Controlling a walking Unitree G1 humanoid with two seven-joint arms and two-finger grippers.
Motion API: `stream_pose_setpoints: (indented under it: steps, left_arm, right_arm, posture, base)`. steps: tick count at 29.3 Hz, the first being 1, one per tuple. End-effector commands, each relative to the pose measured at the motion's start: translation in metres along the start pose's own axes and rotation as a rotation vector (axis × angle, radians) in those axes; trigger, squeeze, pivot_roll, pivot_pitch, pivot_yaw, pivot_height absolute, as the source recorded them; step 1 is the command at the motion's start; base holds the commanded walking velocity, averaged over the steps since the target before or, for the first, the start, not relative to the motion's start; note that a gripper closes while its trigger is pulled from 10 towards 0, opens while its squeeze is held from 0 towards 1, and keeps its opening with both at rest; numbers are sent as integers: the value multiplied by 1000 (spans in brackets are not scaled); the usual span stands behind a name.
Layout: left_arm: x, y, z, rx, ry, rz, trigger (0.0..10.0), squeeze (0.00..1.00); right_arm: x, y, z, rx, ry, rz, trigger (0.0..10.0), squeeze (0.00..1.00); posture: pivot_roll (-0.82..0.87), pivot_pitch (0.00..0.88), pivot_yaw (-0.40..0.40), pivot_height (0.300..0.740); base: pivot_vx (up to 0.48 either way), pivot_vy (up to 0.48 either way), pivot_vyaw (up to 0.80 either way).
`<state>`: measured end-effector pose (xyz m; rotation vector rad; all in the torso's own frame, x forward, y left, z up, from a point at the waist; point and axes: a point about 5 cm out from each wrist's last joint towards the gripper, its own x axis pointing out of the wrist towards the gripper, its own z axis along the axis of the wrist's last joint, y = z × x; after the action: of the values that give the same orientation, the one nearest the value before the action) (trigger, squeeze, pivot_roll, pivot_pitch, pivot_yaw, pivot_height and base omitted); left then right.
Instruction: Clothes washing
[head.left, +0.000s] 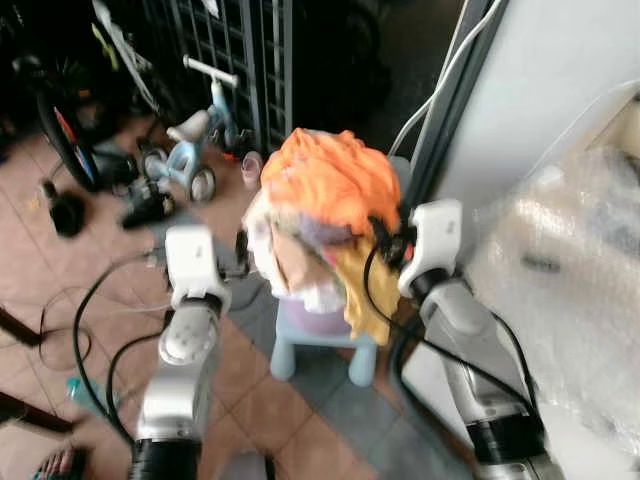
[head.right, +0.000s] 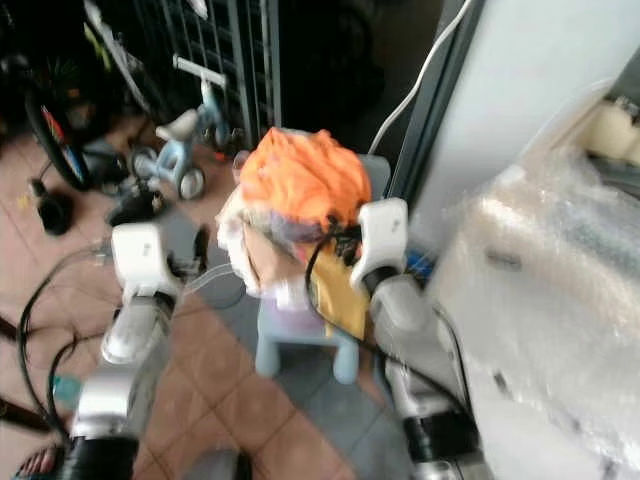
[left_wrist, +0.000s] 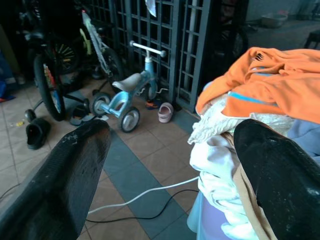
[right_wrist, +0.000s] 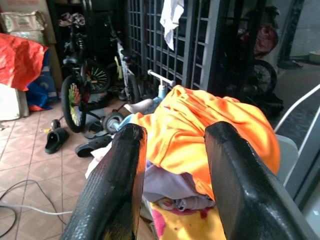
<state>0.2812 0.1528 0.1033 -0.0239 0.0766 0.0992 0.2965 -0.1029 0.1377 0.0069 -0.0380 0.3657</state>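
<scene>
The pile of clothes (head.left: 325, 215) sits heaped high on a small pale-blue chair (head.left: 320, 345), an orange garment (right_wrist: 200, 125) on top, white, lilac and yellow pieces bulging out beneath it. Both arms are up at the heap, one on each flank. The left hand (left_wrist: 172, 165) hovers at the pile's left side, its fingers spread wide with nothing between them; one finger lies just beside the white cloth (left_wrist: 215, 160), and whether it touches I cannot tell. The right hand (right_wrist: 175, 150) points at the orange top layer from the other side, fingers parted too and empty, the cloth near but not pinched.

So, by my reading, the washing has barely begun: the whole load is on the chair, nothing is lifted, and no washer is clearly made out. To the right stands a white panel (head.left: 560, 90) and something wrapped in clear plastic (head.left: 570, 290). Left to do: grip the bundle, carry it, load it.

Around the chair are tiled floor (head.left: 270, 410), loose cables (head.left: 95, 330), a child's tricycle (head.left: 195, 140), scattered shoes (left_wrist: 37, 132) and a bicycle (left_wrist: 47, 75) against a dark metal gate (left_wrist: 170, 35).
</scene>
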Motion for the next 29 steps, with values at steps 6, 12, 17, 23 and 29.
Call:
stream_pose_setpoints:
  steps: [6,12,17,23,29]
  left_arm:
    - [0,-8,-1,-12,1,-24,10000,0]
    - [0,-8,-1,-16,-3,-32,10000,0]
    - [0,-7,-2,-18,-1,-28,10000,0]
    - [0,-7,-2,-19,4,-29,10000,0]
    - [0,-8,-4,-13,11,-30,10000,0]
  right_arm:
    - [-2,-7,-2,-31,8,0,10000,0]
    - [-1,-2,-1,-74,-2,33,10000,0]
    - [-1,-1,-2,-74,0,37,10000,0]
    - [-1,-2,-4,-67,10,33,10000,0]
    - [0,-9,-9,-120,50,-14,10000,0]
  posture:
    - [-39,0,1,740]
    - [-38,0,1,740]
    - [-37,0,0,740]
    - [-37,0,1,740]
    - [-38,0,1,740]
  base:
    - [211,0,0]
    - [380,0,108]
    - [411,0,683]
    - [404,0,0]
    - [328,0,0]
